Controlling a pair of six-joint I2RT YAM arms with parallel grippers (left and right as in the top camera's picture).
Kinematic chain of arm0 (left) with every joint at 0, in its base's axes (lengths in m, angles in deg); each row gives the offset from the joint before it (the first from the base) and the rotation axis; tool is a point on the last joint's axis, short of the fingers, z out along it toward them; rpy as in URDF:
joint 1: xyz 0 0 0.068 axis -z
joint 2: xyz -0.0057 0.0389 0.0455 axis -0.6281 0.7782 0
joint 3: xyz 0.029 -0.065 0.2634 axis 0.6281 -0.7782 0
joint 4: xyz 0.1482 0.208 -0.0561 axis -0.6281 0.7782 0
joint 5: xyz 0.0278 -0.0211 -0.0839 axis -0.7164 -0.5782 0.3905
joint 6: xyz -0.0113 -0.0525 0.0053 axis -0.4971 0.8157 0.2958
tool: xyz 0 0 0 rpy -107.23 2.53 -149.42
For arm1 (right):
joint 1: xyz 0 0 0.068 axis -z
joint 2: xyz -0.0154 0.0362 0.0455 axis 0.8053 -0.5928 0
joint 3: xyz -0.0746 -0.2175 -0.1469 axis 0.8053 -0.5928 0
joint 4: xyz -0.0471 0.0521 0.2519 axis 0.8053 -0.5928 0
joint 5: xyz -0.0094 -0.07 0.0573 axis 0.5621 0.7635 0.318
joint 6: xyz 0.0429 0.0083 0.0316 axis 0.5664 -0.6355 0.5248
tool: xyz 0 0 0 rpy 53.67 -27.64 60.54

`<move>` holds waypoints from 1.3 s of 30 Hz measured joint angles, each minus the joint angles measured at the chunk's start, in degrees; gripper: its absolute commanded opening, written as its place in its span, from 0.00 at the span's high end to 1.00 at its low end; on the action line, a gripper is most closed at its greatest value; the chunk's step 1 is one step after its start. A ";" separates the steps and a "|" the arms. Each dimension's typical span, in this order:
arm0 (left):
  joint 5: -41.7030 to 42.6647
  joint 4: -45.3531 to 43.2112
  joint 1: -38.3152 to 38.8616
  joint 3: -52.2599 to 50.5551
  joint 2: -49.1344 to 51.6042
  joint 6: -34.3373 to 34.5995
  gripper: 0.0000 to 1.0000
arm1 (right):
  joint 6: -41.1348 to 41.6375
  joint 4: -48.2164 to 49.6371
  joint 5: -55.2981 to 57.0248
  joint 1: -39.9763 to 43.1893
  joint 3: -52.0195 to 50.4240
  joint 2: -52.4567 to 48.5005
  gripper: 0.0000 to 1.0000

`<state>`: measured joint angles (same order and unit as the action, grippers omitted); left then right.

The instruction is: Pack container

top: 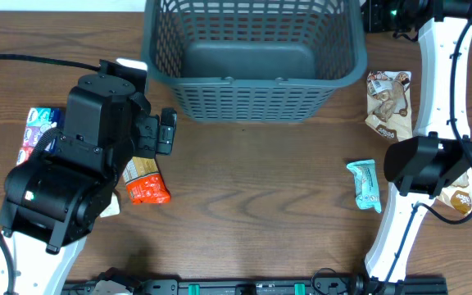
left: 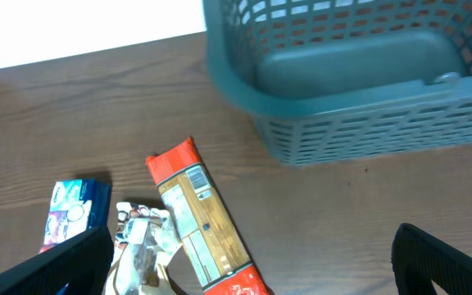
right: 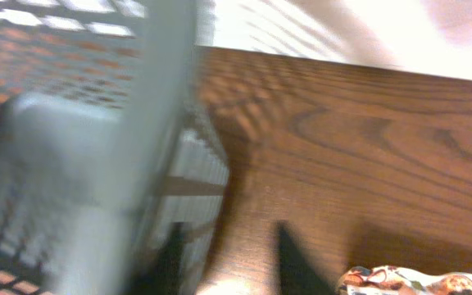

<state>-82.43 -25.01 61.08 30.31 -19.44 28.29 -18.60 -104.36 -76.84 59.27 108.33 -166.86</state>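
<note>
The container [top: 252, 78], a large dark grey lattice basket, stands at the back middle of the table and is empty; it also shows in the left wrist view [left: 342, 90] and, blurred, in the right wrist view [right: 72, 164]. My left gripper [top: 165, 131] [left: 248, 279] is open, high over an orange and red snack packet [top: 144, 180] [left: 203, 225] that lies on the table below the fingers. My right gripper [top: 377, 15] [right: 232, 262] is open and empty, just off the basket's right rear corner.
A blue packet [top: 39, 129] [left: 76, 213] and a crumpled white packet [left: 142, 246] lie at the left. A brown and white packet [top: 389, 102] [right: 408, 281], a teal packet [top: 365, 185] and a tan packet [top: 459, 197] lie at the right, near the right arm.
</note>
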 measured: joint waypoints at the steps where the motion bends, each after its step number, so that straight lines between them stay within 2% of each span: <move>1: -0.02 -0.02 0.00 0.00 0.00 0.00 0.01 | 0.68 0.28 1.36 -0.04 0.00 0.00 0.32; 6: -0.02 0.00 0.00 0.00 0.00 0.00 0.01 | 6.51 0.15 9.88 -0.42 0.00 0.00 0.01; 12: -0.48 0.46 -1.49 0.02 0.00 0.98 0.01 | 10.82 -2.34 16.00 -0.24 0.00 0.39 0.01; 17: -0.94 3.76 -8.44 1.42 0.04 2.16 0.01 | 12.26 -5.33 20.65 -0.20 -0.13 4.90 0.01; 24: -1.20 11.50 -25.73 5.73 0.52 2.84 0.01 | 12.39 -10.78 23.26 -0.20 -0.15 23.47 0.01; 30: -1.27 17.79 -35.89 6.34 5.49 3.85 0.01 | 12.55 -18.56 23.71 -0.20 0.96 37.31 0.01; 34: -1.25 15.72 -38.84 6.34 11.91 3.54 0.01 | 12.98 -24.00 23.69 -0.20 1.36 39.52 0.01; 39: -1.90 11.26 -41.99 6.34 18.97 -0.17 0.01 | 13.18 -26.12 23.65 -0.20 0.94 35.71 0.01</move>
<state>-84.34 -13.75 19.09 36.64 -0.46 28.12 -5.42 -130.48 -53.19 59.07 109.27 -131.14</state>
